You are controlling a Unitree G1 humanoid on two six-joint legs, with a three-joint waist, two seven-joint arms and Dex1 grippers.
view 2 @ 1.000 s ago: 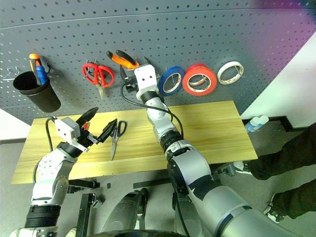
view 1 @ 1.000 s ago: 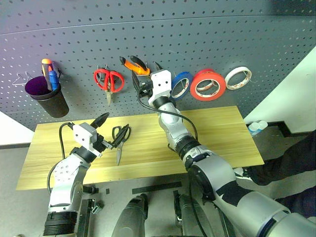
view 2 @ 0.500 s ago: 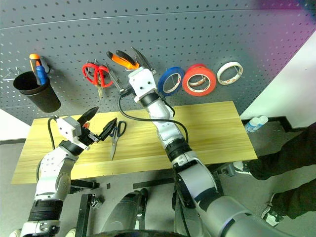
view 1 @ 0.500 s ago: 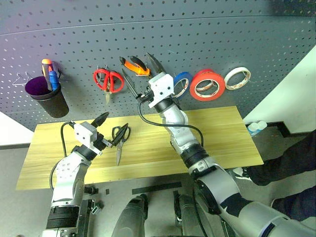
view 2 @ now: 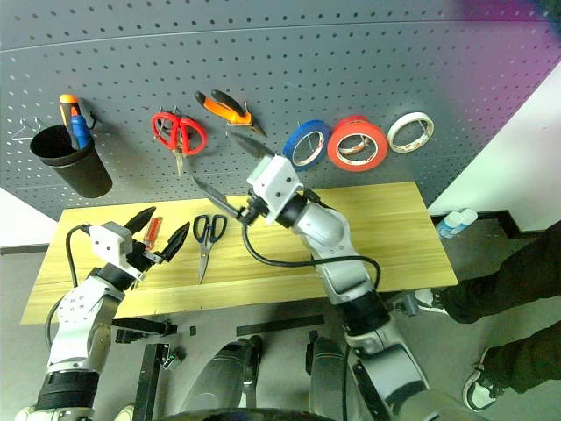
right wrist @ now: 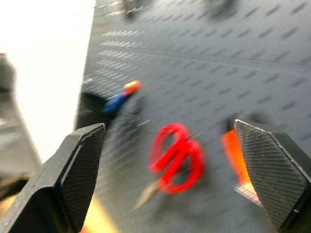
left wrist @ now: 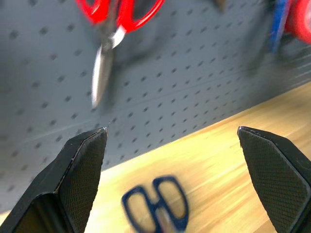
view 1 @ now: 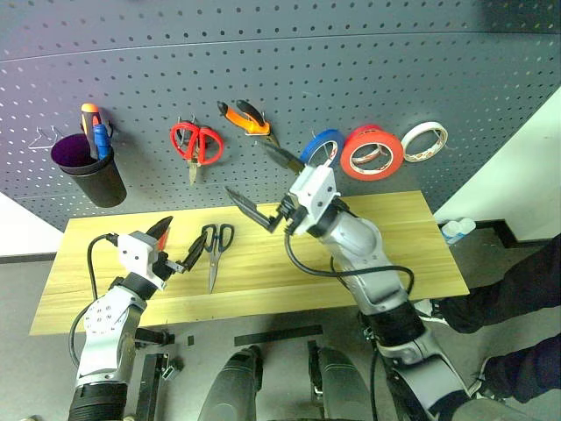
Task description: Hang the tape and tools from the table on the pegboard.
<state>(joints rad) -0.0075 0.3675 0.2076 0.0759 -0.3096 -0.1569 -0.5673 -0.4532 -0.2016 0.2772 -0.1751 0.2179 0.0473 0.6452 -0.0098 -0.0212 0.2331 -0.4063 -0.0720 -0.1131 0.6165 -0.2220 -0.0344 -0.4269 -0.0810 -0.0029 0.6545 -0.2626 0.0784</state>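
Spread-fingered, the right gripper (view 1: 260,188) is pulling back from the hung orange-and-black-handled pliers (view 1: 246,117); dark-handled scissors (view 1: 213,250) are waiting.

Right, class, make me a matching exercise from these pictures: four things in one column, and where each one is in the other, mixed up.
Things:
1. dark-handled scissors
2. pliers
3. orange-red tape roll
4. black cup

Places:
A. hanging on the pegboard, between the blue roll and the white roll
B. lying on the table
C. on the pegboard, far left
D. hanging on the pegboard, beside the red-handled scissors

Pairs: 1-B, 2-D, 3-A, 4-C
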